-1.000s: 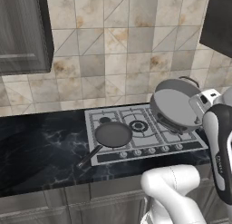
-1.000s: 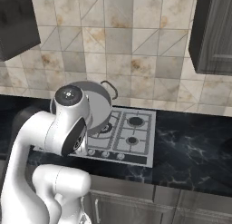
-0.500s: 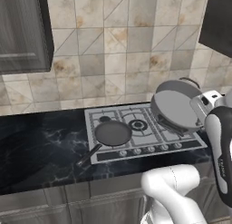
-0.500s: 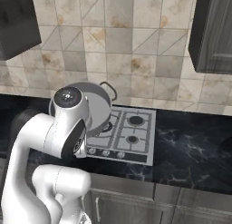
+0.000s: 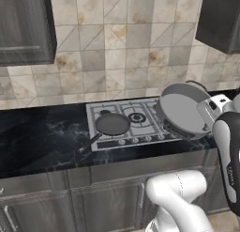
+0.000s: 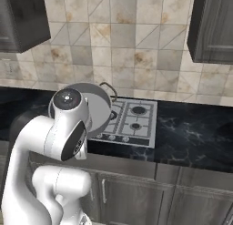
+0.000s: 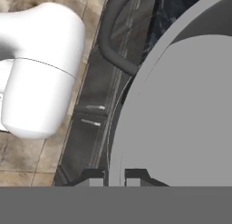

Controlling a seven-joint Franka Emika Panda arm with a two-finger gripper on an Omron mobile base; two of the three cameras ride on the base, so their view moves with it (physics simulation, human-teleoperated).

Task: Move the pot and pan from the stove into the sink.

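Silver-grey pot (image 5: 183, 111) is up in the air, tipped only slightly, off the right edge of the stove (image 5: 136, 120), its pale inside showing! The gripper (image 7: 114, 174) is pinched tight on the pot's rim, seen close in the hand view. Dark pan (image 5: 111, 124) sits on a front-left burner, handle poking out over the black counter (image 5: 42, 137). So it's the carry leg for the pot; next, I'd say, comes a swing toward the sink, then a return for the pan.
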